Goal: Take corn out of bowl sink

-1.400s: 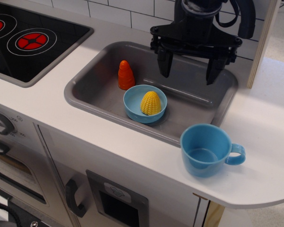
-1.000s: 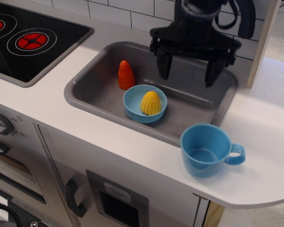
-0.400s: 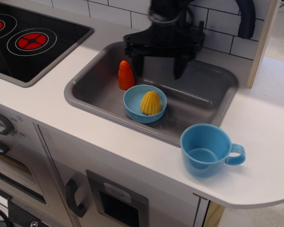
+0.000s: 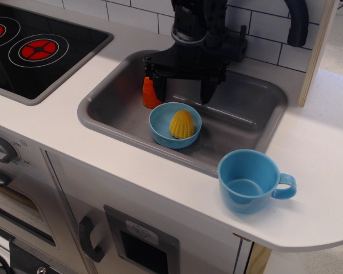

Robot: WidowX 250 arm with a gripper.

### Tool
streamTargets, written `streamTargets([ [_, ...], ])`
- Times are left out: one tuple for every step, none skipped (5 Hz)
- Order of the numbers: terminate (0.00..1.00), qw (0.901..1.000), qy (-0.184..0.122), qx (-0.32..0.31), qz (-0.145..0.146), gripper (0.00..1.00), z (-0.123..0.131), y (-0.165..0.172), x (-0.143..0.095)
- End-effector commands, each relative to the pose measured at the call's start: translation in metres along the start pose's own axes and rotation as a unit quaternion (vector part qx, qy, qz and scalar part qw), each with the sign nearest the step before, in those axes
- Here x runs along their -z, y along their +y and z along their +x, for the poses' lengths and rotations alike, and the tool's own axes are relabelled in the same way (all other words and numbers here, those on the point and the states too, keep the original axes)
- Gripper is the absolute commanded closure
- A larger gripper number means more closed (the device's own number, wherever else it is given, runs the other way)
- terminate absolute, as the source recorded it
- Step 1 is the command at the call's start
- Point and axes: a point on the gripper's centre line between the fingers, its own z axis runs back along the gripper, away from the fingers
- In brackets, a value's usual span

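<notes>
The black arm comes down from twelve o'clock, wrist vertical. Its end effector [image 4: 182, 91] points straight down, the two fingers spread wide apart, holding nothing.

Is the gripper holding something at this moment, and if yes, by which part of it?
Nothing is held. The gripper is open above the bowl, and the corn sits untouched inside it.

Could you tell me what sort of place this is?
Most likely a toy play kitchen: a grey sink set in a white counter, a black stovetop with red rings, and an oven door below.
</notes>
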Motion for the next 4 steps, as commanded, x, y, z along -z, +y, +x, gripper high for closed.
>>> streamTargets([
  [0.00,0.9996,-0.022,0.015,0.012,0.00,-0.001,0.005,0.004],
  [0.00,0.9994,-0.025,0.012,0.019,0.00,-0.002,0.007,0.011],
  [0.00,0.9992,-0.029,0.010,0.026,0.00,-0.003,0.007,0.016],
  [0.00,0.9989,-0.031,0.011,0.032,0.00,-0.006,0.006,0.020],
])
